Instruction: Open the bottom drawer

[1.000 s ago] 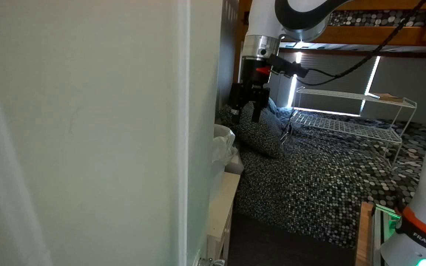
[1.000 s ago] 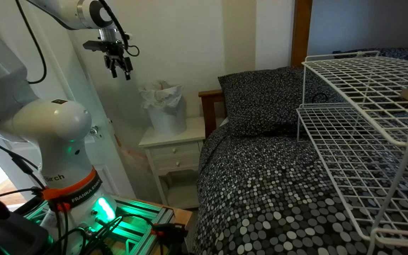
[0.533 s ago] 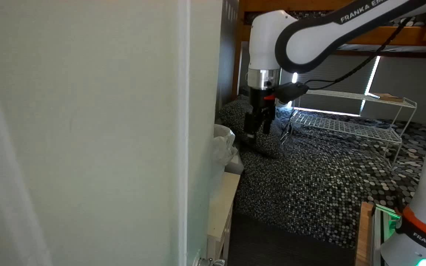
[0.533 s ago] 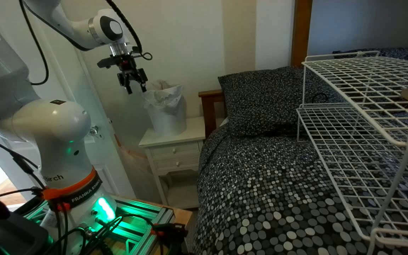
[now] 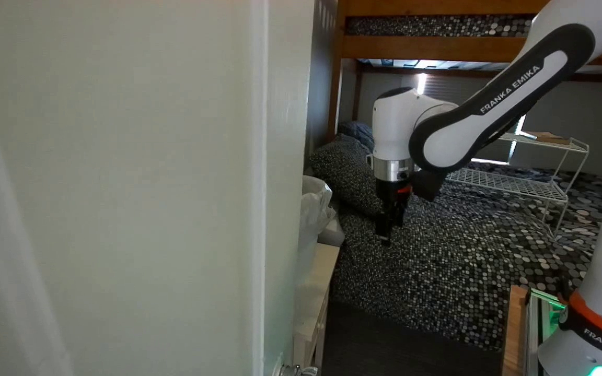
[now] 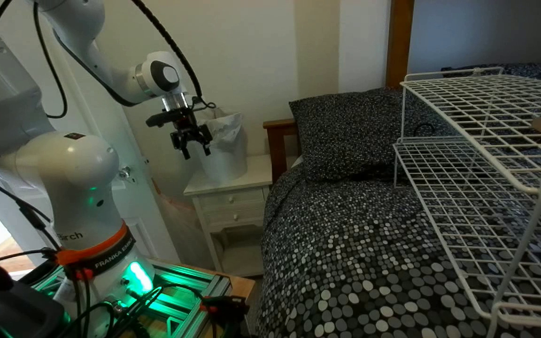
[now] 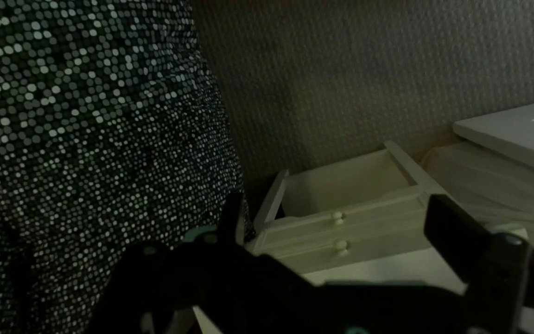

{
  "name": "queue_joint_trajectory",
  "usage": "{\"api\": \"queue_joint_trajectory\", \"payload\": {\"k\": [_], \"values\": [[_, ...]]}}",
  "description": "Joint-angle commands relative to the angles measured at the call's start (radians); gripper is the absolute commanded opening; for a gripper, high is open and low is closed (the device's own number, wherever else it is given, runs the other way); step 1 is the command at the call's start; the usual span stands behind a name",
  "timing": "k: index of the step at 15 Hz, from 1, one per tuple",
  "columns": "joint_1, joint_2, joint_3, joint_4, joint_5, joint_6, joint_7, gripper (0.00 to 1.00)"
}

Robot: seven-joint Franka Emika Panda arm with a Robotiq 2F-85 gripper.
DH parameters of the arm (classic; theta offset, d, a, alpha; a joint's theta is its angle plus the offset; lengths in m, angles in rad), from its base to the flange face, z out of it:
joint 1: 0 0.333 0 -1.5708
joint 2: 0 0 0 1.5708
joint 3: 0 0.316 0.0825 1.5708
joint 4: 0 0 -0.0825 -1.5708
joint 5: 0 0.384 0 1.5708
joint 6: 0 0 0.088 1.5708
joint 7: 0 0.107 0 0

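- Robot arm, one, far left from where I stand; the only arm present.
- Tool, one: fingers apart, pointing down, nothing between them.
- Bin, one, white, bag-lined, upright on the surface.
- Bottom drawer, one, closed, directly beneath the upper drawer; front upright, long axis level, round knob at its middle. Lies below the tool and to its right from here, well apart; in the wrist view it shows between the spread fingers. My judgement: the move calls for dropping to knob height, meeting the front squarely, then drawing away from the wall.
- Bed, dark, spotted, just beside the drawers; likely tight for the tool on that side.
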Motion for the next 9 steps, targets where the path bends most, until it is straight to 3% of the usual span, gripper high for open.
{"api": "queue_joint_trajectory", "payload": {"k": [1,6,9], "values": [[-0.010,0.052,-0.073,-0.078,0.054,0.114,-0.171,1.00],[-0.016,0.147,-0.168,-0.132,0.225,0.284,-0.474,1.00],[-0.023,0.219,-0.190,-0.127,0.330,0.362,-0.667,1.00]]}}
